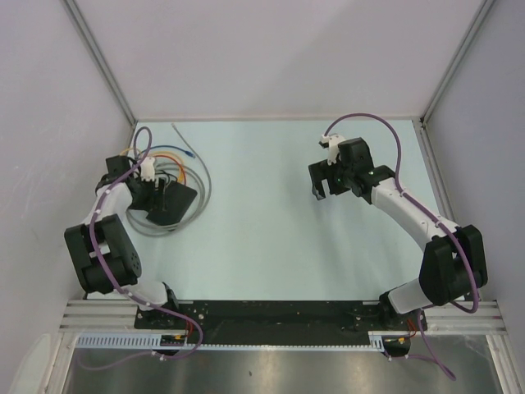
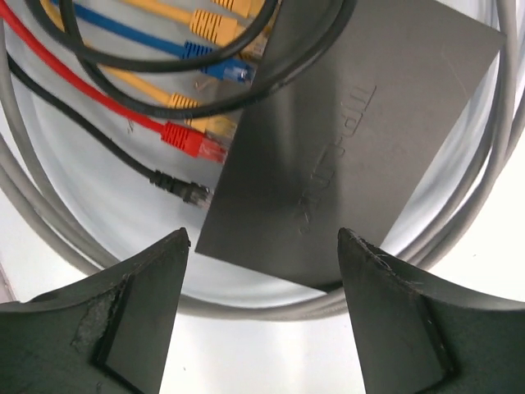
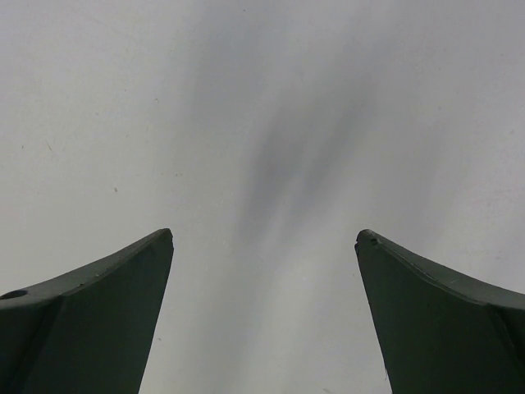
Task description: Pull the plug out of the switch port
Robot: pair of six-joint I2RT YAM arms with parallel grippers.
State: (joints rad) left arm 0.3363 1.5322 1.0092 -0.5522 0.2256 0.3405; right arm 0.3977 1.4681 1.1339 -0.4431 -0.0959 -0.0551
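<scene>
The switch [image 2: 353, 139] is a flat matte-black box lying inside a coil of grey cable [image 2: 49, 222]. Along its left edge in the left wrist view sit a red plug [image 2: 197, 146], a black plug [image 2: 184, 190], a blue plug [image 2: 225, 70] and yellow plugs [image 2: 205, 23]. My left gripper [image 2: 262, 238] is open and empty, just short of the switch's near corner, its fingers [image 2: 139, 312] apart. In the top view the switch [image 1: 184, 197] lies at the left, under my left gripper [image 1: 166, 203]. My right gripper [image 1: 326, 187] is open and empty over bare table [image 3: 264, 235].
Coloured cables and the grey coil [image 1: 201, 176] ring the switch at the table's left. A loose grey cable end [image 1: 182, 138] lies behind them. White walls with metal posts [image 1: 102, 61] enclose the back and sides.
</scene>
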